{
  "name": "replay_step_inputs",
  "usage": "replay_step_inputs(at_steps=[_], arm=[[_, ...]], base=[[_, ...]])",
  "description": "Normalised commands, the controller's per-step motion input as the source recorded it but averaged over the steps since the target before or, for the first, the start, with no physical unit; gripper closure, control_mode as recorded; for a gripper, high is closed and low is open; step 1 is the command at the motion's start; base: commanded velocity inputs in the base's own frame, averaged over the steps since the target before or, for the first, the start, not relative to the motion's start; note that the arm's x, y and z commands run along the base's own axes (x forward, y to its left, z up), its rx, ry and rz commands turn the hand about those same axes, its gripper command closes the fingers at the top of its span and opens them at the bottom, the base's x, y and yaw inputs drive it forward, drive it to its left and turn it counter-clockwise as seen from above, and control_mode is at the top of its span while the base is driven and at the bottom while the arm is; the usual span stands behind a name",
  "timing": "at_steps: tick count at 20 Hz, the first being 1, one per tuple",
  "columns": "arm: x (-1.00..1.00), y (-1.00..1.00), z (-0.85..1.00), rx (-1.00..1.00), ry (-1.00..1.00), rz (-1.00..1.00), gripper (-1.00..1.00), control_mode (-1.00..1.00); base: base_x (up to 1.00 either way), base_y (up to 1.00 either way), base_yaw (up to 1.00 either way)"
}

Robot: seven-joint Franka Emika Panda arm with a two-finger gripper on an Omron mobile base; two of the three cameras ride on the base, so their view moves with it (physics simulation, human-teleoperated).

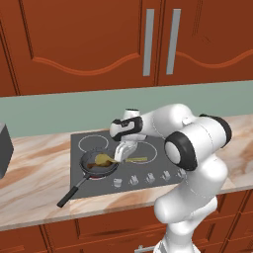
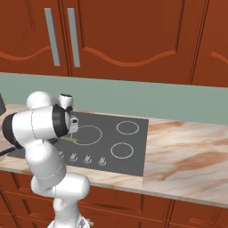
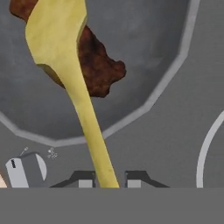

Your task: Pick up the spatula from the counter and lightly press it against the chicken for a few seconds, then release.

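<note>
Marble counter (image 1: 34,173) holds dark cooktop (image 1: 148,169), grey box (image 1: 4,148) far left; black pan (image 1: 98,175) on cooktop.

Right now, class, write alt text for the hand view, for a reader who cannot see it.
A yellow spatula, its handle clamped in the gripper at the bottom edge, reaches up into a grey pan, its blade overlapping the brown chicken. A stove knob sits at lower left.

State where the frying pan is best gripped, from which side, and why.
Grip the frying pan by its long dark handle, from above, jaws across it: it juts out slim and straight over the counter, clear of the chicken and spatula.
</note>
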Motion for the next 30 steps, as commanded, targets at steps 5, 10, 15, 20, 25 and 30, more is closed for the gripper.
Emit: replay_step_inputs(at_steps=[5,10,15,20,25,30], arm=[[-0.02,-0.21,-0.09,0.0,0.0,0.0,1.0,-1.0],[-0.1,-0.24,-0.02,0.0,-0.03,0.0,1.0,-1.0],[-0.29,-0.24,0.06,0.0,-0.1,0.0,1.0,-1.0],[-0.45,-0.14,0.31,0.05,-0.17,0.0,1.0,-1.0],[-0.5,-0.2,0.41,0.07,-0.22,0.01,1.0,-1.0],[-0.46,-0.3,0.46,0.08,-0.18,0.01,1.0,-1.0]], base=[[0.0,0.0,0.0],[0.0,0.0,0.0],[0.0,0.0,0.0],[0.0,0.0,0.0],[0.0,0.0,0.0],[0.0,0.0,0.0]])
